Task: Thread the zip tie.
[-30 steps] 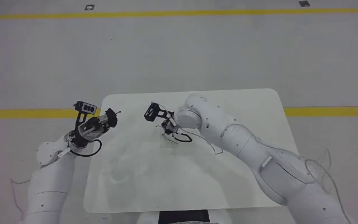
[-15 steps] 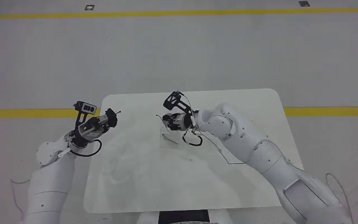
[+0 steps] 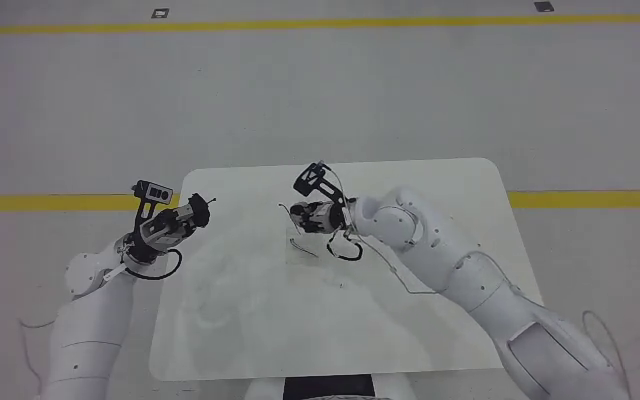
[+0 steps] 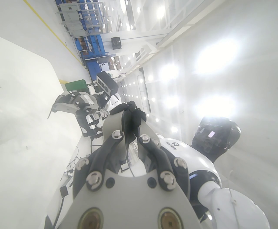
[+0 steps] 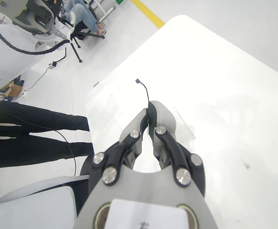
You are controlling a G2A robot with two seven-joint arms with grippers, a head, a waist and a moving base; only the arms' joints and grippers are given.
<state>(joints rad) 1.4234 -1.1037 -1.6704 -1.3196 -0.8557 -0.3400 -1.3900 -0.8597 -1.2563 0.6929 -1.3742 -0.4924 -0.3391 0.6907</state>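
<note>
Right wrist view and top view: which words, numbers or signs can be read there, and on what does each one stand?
The white label at the base of the right gripper: print cut off at the edge, unreadable.
The white tag hanging off the table: print too small to read.
The dark floor plates, top view: too small to read.
The zip tie: no text.

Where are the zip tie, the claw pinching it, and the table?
zip tie (image 5: 146, 91), right wrist view, on the thin black strap past the fingertips.
right gripper (image 5: 148, 106), right wrist view, midway between its shut fingertips.
table (image 5: 217, 76), right wrist view, bare white top.
</note>
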